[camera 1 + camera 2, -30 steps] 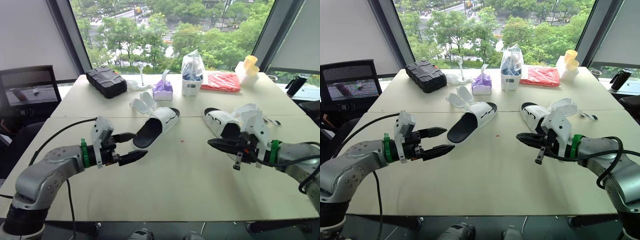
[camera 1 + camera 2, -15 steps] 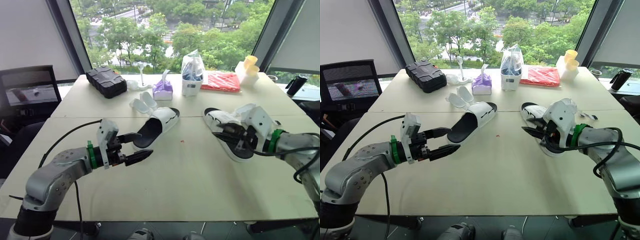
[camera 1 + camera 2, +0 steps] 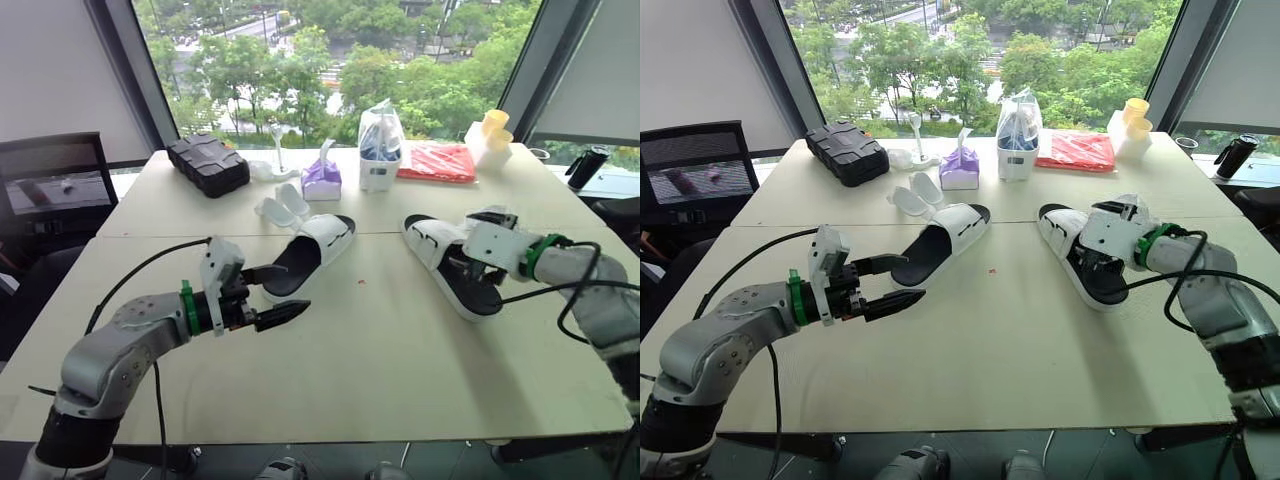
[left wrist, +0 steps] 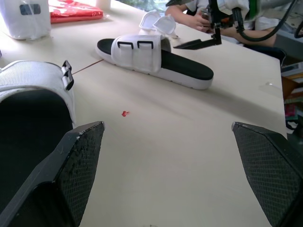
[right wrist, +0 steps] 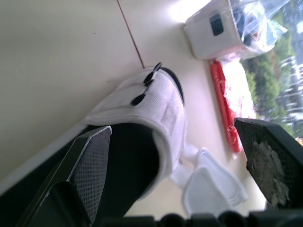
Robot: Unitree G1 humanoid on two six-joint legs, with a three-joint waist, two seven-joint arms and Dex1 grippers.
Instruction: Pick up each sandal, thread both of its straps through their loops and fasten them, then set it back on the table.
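Two sandals are seen lying flat on the pale table (image 3: 380,350). The left sandal (image 3: 305,255), of white mesh straps over a black foam sole, is found just on the robot's side of the purple tissue pack (image 3: 323,178), with its heel turned toward the left claw (image 3: 296,287). That claw is held wide open just short of the heel, and nothing is gripped.

The matching right sandal (image 3: 450,265) is placed to the right of the tissue pack and somewhat nearer the robot. The right claw (image 5: 171,126) is spread wide over its footbed, with a finger to either side and nothing clamped. Whether any strap is threaded cannot be told.

A pick of the right sandal is judged to be in hand. If the sole's edge alone is pinched, the sandal could be tipped or slid across the smooth table rather than lifted. If the strap band is squeezed, the loops could be pinned flat — threading would then be blocked.
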